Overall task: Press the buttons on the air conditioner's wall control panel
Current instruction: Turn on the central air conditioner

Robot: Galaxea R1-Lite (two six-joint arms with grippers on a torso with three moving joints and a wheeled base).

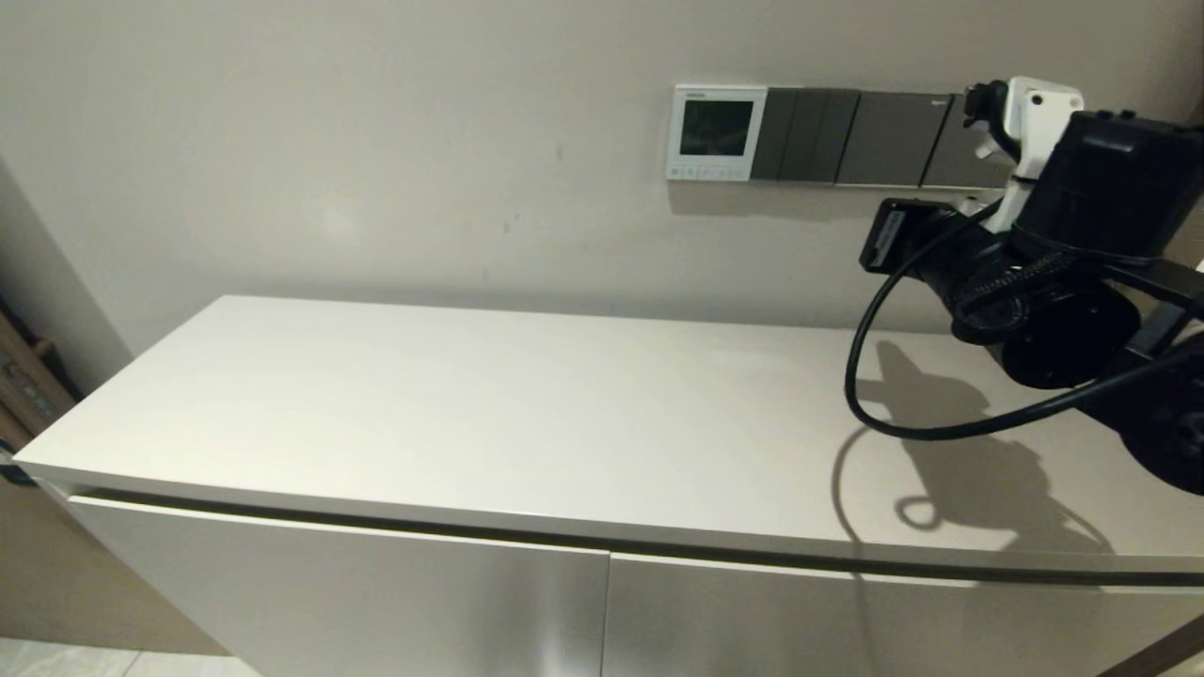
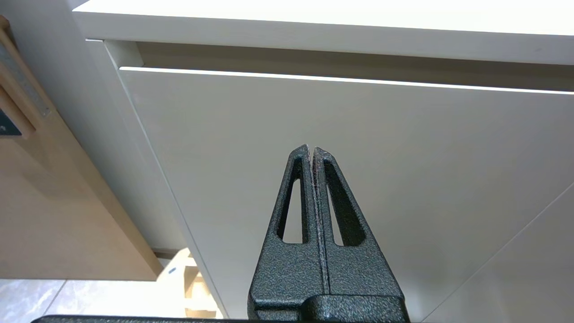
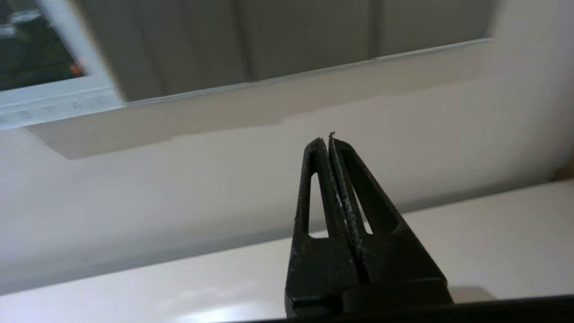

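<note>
the right gripper [image 3: 326,139] hung above the counter [image 1: 470,404], fingers pressed together, below the dark switch plates [image 1: 847,136]; the white control panel [image 1: 717,133] sat beside them on the wall. left gripper [image 2: 311,150] parked low, fingers together.

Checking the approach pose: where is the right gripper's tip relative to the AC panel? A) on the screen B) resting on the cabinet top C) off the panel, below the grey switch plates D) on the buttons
C: in the right wrist view the right gripper, fingers shut, points at bare wall below the grey switch plates, with the AC panel off to one side.
</note>
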